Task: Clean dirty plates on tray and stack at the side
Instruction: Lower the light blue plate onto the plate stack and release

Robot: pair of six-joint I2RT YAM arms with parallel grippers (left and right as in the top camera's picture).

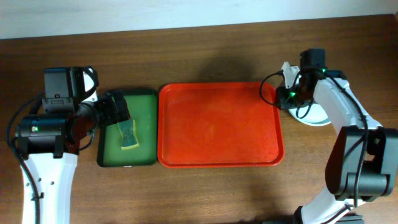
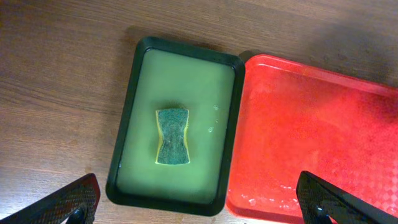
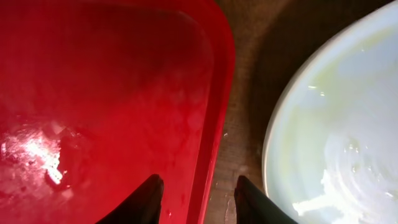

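Note:
The red tray [image 1: 217,124] lies mid-table with nothing on it, only wet drops on its floor [image 3: 93,93]. Just right of it on the wood sits a pale glossy plate [image 1: 314,115], partly hidden by my right arm; in the right wrist view the plate [image 3: 336,124] shows wet streaks. How many plates lie there I cannot tell. My right gripper [image 3: 198,199] hovers over the tray's right rim, jaws apart, one finger over the tray and one over the wood, holding nothing. My left gripper [image 2: 199,202] stands wide open above the green tray, holding nothing.
A dark-rimmed green tray [image 2: 176,45] with a few wet drops sits against the red tray's left side, with a green-and-yellow sponge [image 2: 172,135] lying in it. Bare wooden table surrounds both trays.

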